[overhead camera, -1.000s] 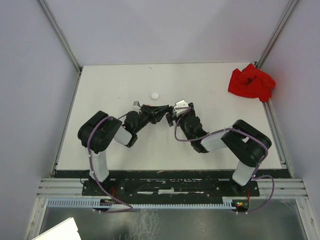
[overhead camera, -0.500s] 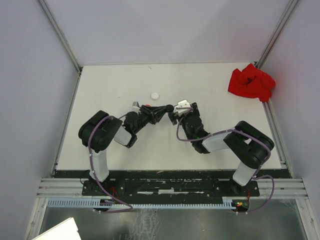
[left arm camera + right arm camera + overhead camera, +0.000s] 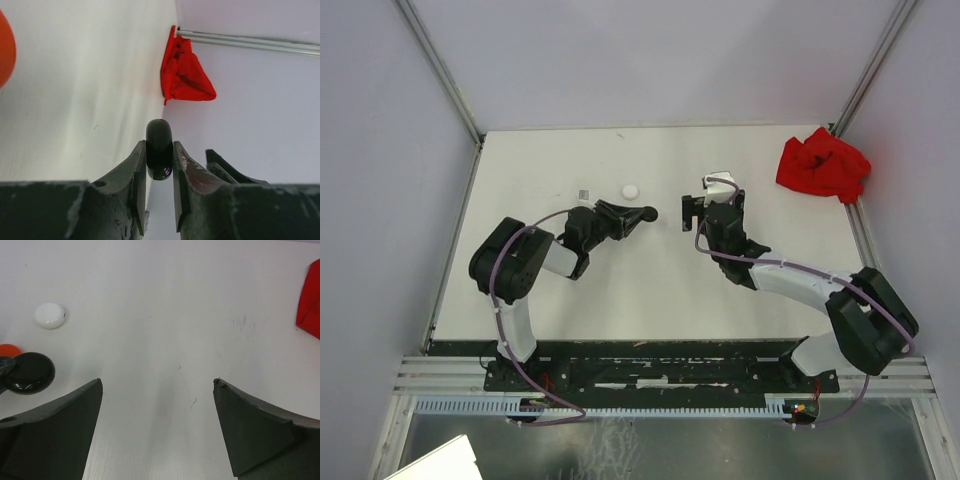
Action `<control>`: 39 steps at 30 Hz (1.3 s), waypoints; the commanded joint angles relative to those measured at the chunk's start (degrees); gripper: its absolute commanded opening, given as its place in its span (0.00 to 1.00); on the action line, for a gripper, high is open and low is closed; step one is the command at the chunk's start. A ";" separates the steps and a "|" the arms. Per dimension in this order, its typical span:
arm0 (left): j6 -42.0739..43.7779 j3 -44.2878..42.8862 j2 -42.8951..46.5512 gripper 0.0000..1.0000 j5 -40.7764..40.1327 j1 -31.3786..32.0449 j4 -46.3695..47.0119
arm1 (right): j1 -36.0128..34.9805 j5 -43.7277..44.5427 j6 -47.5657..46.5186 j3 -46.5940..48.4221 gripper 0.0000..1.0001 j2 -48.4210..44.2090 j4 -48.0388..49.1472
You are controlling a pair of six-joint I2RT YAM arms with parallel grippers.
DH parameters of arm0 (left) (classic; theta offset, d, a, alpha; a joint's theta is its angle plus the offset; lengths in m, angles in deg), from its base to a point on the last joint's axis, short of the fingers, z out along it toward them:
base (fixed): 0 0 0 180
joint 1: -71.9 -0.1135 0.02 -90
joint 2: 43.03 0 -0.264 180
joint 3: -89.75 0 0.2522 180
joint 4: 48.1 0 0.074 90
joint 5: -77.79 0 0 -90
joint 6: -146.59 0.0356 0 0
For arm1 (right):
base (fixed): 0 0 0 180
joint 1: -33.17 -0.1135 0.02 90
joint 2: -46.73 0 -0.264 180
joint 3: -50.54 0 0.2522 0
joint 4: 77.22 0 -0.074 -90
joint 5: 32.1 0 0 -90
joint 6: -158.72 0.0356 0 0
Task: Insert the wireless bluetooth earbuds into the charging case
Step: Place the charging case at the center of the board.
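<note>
While the left gripper [image 3: 159, 146] clamps the glossy black round charging case [image 3: 159, 134] edge-on, the right gripper [image 3: 157, 385] hangs spread and empty near that case. No earbud shows, so finding one seems next.

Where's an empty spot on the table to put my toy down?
Bare patches: the far strip behind the white case, across to the red cloth, and the near middle between the left arm and the right arm. It is crowded by the white case, where the left hand grips the black case.
</note>
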 commanded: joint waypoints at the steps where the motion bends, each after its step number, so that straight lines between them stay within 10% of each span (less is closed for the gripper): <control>1: 15.39 -5.63 3.24 0.03 -2.67 0.04 -11.02 | -0.01 -3.24 3.34 1.90 1.00 -5.57 -7.97; 24: 24.58 -20.44 -8.87 0.04 -5.99 0.65 -20.57 | 2.64 -9.78 5.01 4.45 1.00 -11.11 -16.79; 39: 28.04 -24.44 -9.81 0.50 -3.49 0.75 -27.16 | 3.80 -12.74 6.94 6.96 1.00 -11.24 -21.95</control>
